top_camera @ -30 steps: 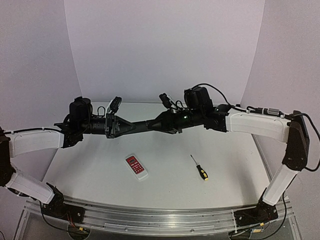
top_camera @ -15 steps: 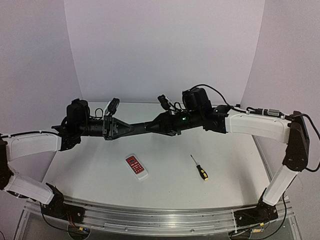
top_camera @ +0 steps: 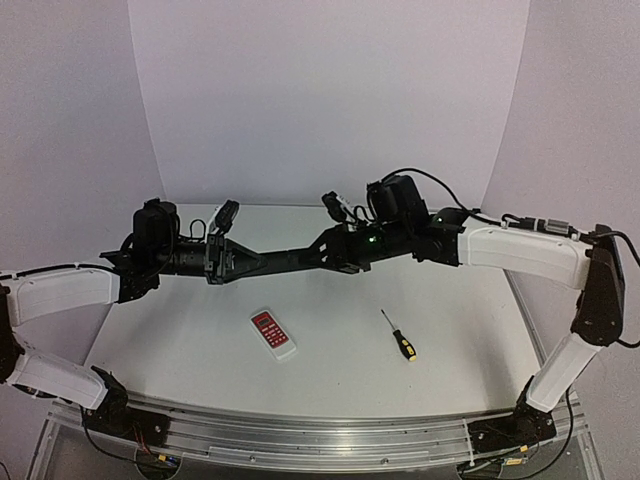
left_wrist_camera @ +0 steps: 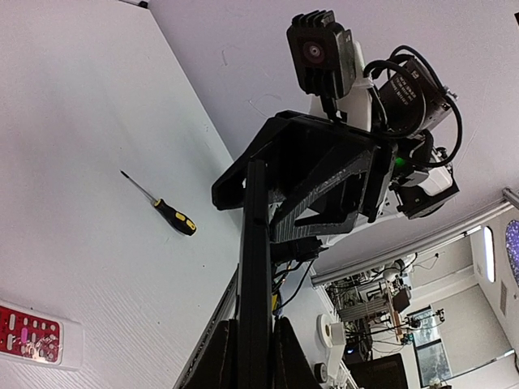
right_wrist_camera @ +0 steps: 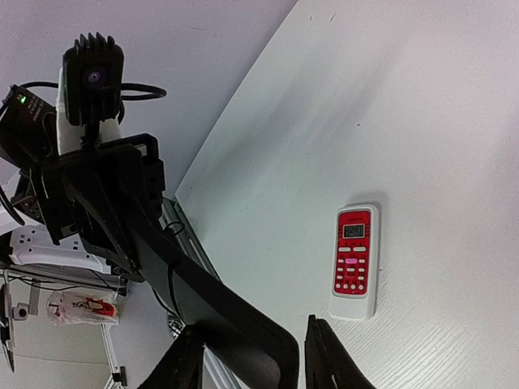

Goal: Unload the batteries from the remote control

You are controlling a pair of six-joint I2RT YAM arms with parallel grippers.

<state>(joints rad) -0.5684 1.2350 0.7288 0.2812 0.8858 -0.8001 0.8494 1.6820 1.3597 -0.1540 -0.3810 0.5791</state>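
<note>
Seen from above, two white and black robot arms reach in from either side and meet in the air over a pale tabletop (top_camera: 180, 340). Between them is a long black remote (top_camera: 287, 259), lying roughly level and well clear of the surface. The left pincer (left_wrist_camera: 253, 356) is closed narrowly on one end; in its wrist view the two dark fingers (left_wrist_camera: 219, 361) press against both sides of the slim black body, which runs away toward the other arm. The right pincer (right_wrist_camera: 253, 356) is part open around the opposite end, its fingers flanking the remote's curved black back less closely. A small green light glows on the right arm's wrist. Below the raised remote, a second, red-and-white remote (top_camera: 273, 334) lies flat on the tabletop with its buttons facing up, set at a slant near the middle. To its right, and well apart from it, lies a screwdriver (top_camera: 399, 336) with a thin metal shaft and a yellow-and-black handle pointing toward the near edge. Neither arm touches these two.
</note>
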